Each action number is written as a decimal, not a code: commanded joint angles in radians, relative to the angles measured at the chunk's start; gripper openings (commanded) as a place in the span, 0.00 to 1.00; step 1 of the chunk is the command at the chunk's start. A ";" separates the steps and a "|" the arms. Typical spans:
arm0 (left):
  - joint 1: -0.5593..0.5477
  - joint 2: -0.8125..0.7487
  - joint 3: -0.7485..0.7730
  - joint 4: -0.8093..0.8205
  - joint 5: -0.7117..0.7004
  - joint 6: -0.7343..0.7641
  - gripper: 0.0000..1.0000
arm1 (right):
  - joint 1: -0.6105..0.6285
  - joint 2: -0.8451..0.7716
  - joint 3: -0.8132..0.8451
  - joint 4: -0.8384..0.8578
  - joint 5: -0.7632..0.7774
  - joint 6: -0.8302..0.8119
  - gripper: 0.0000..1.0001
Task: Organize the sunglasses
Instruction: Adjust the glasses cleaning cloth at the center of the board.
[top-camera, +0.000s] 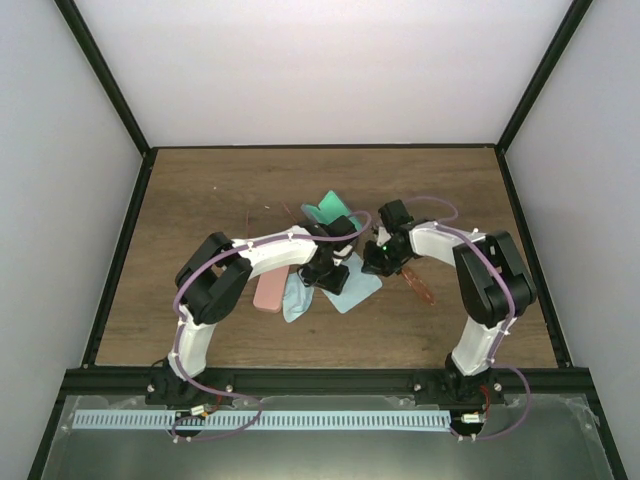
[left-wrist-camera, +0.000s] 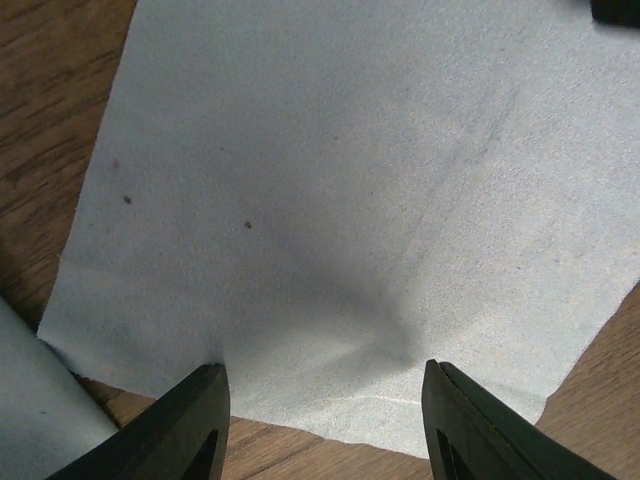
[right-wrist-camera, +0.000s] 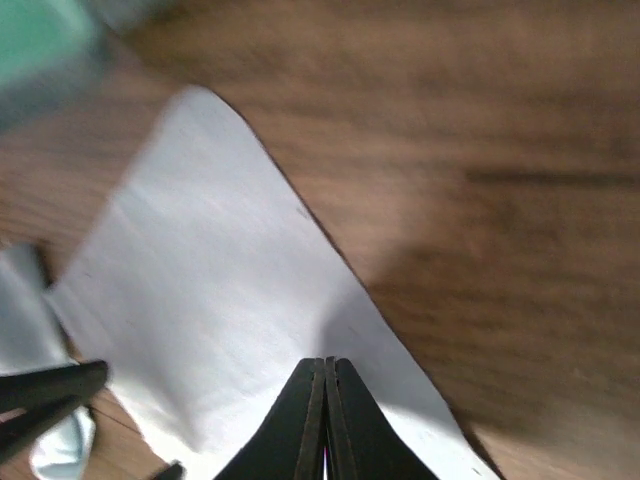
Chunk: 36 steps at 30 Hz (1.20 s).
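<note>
Neither pincer has a pair in hand. The left pincer stands spread over a light blue cloth with nothing between its fingers. The right pincer is pressed together over the same cloth (whether a fold is nipped in its tips, the blur hides). The reddish-pink sunglasses lie flat on the wooden surface just to the right of the right pincer, apart from the cloths. The other pair seems to be the few thin reddish lines left of the teal case, though they are too small to be sure of. A pink case lies beside the cloths under the left arm. I judge the glasses to be very light, with thin wire arms that bend easily and smooth lenses that would slip and smear under hard fingers, so a gentle closing is wanted. The best hold looks to be the bridge or the frame's top rim, taken across its thin side, since the arms would flex and spring out. Lying so flat, the frame gives little to get under and may skate on the wood.
</note>
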<state>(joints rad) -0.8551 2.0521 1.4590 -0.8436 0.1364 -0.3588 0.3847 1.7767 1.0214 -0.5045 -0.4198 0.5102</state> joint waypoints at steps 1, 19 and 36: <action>0.004 0.034 -0.008 -0.083 0.000 0.008 0.55 | 0.001 -0.040 -0.094 0.005 0.008 -0.009 0.02; 0.013 0.025 0.034 -0.133 0.072 0.155 0.55 | -0.025 -0.280 -0.320 -0.052 0.025 0.011 0.04; 0.058 -0.035 0.198 -0.079 0.074 0.050 0.66 | -0.024 -0.377 -0.386 -0.114 -0.035 0.009 0.06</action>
<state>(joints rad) -0.8303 2.0724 1.6257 -0.9592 0.2153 -0.2615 0.3679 1.4391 0.6315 -0.5564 -0.4683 0.5133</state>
